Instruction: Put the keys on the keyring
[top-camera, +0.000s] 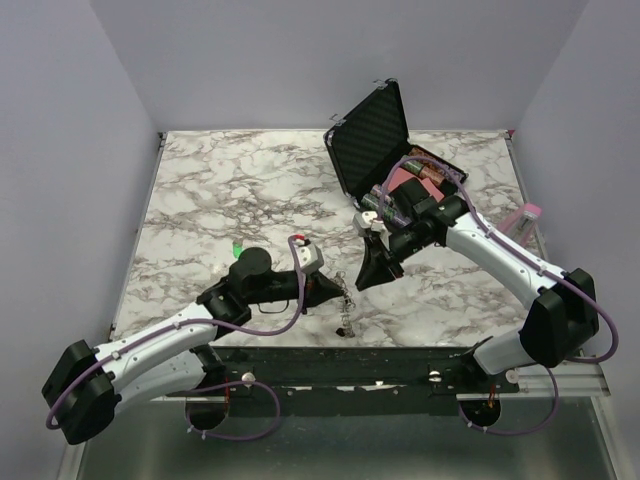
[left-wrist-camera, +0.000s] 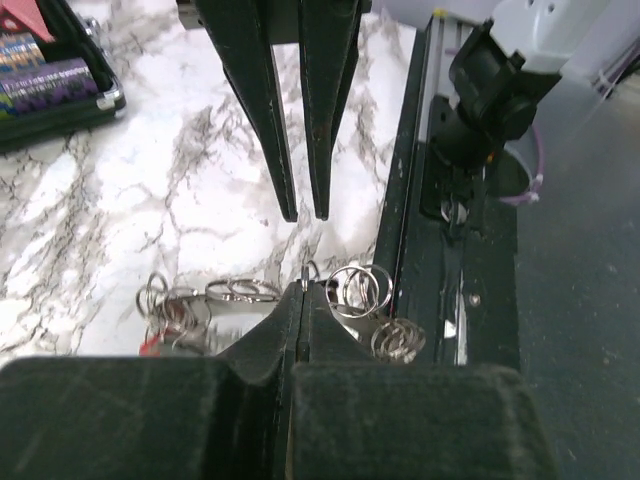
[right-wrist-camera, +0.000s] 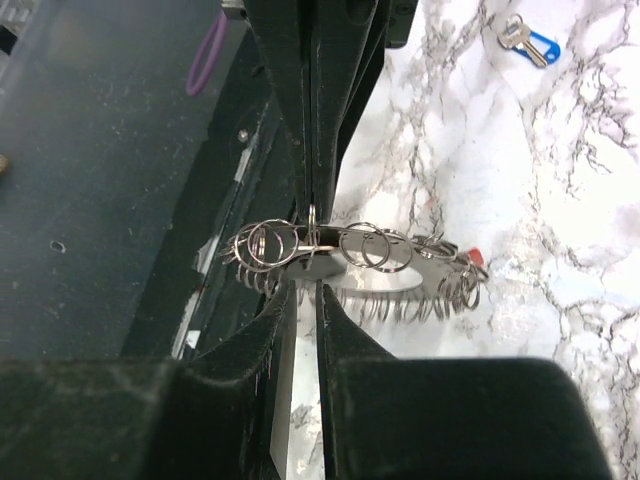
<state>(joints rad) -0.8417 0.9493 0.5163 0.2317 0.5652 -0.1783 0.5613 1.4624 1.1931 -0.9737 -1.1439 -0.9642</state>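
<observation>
The keyring (top-camera: 346, 310) is a chain of silver rings held in the air near the table's front edge. My left gripper (left-wrist-camera: 303, 290) is shut on one upright ring of the chain (left-wrist-camera: 350, 290). The right gripper (right-wrist-camera: 318, 287) faces it from the other side. Its jaws stand a narrow gap apart just short of the ring chain (right-wrist-camera: 370, 245), with nothing between them. A small red piece (right-wrist-camera: 475, 257) shows at the chain's far end. One key with a blue head (right-wrist-camera: 527, 42) lies alone on the marble. In the top view both grippers (top-camera: 322, 285) (top-camera: 375, 265) meet over the chain.
An open black hard case (top-camera: 375, 130) with coloured contents stands at the back right, behind the right arm. A pink object (top-camera: 527, 215) sits at the table's right edge. A black rail (left-wrist-camera: 420, 200) runs along the front edge beside the chain.
</observation>
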